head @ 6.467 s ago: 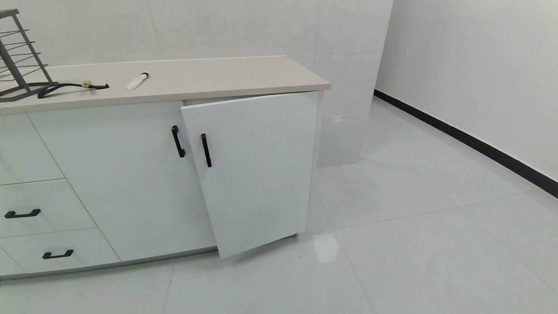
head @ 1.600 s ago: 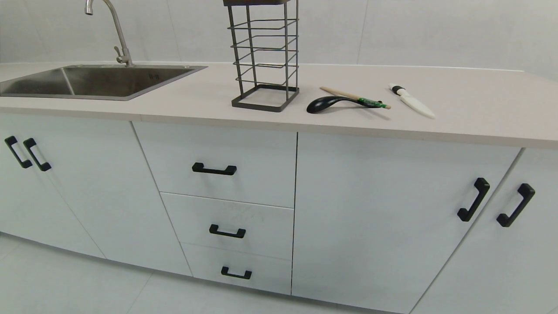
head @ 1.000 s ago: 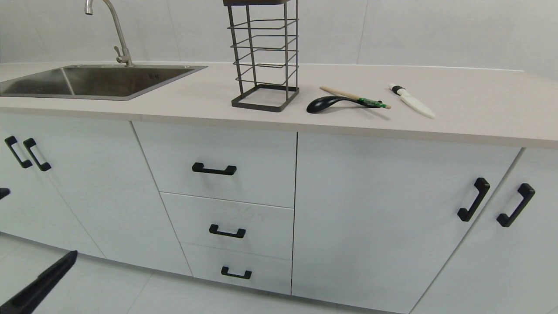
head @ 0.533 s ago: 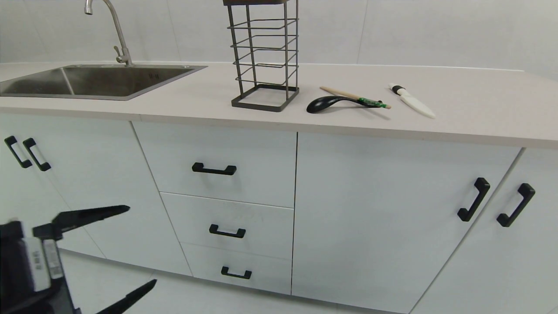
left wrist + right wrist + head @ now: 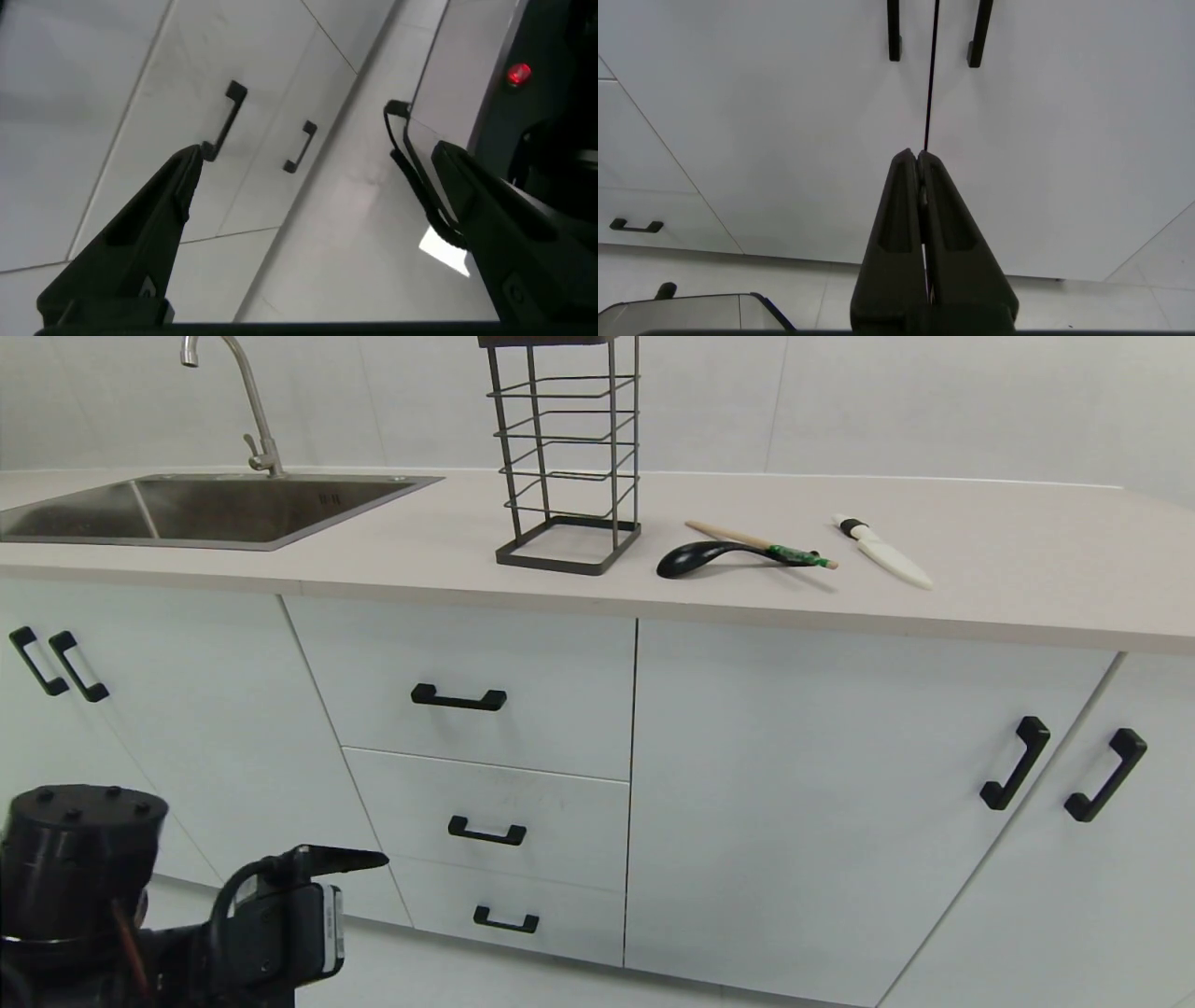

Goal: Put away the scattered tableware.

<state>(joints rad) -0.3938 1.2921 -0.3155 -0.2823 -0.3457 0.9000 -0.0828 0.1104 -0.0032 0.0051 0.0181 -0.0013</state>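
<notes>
Pale beige countertop (image 5: pixel 1027 588) runs the width of a white-tiled kitchen, above white cabinet doors and a stack of three white drawers with black bar handles (image 5: pixel 458 697). At the surface's left end a stainless steel sink (image 5: pixel 233 504) is set into it, with a curved chrome tap (image 5: pixel 245 392) at its back edge. A tall black wire rack (image 5: pixel 560 567) stands upright near the middle of the surface, closer to the front edge than the back. Just beside the rack's right side lies a glossy black spoon (image 5: pixel 695 558), bowl toward the rack. A pair of wooden chopsticks with a green band (image 5: pixel 747 539) lies slanted behind it and seems to meet the spoon's handle at the banded end. Near them, further toward the right end, a white knife with a black band (image 5: pixel 885 554) lies flat, apart from the chopsticks. The left gripper (image 5: pixel 318 154) hangs low in front of the cabinets, well below the surface and left of the drawers, its black fingers spread wide with nothing between them. The right gripper (image 5: pixel 922 159) has its fingers pressed together and empty, pointing at the seam between two white doors with black vertical handles (image 5: pixel 894 28).
</notes>
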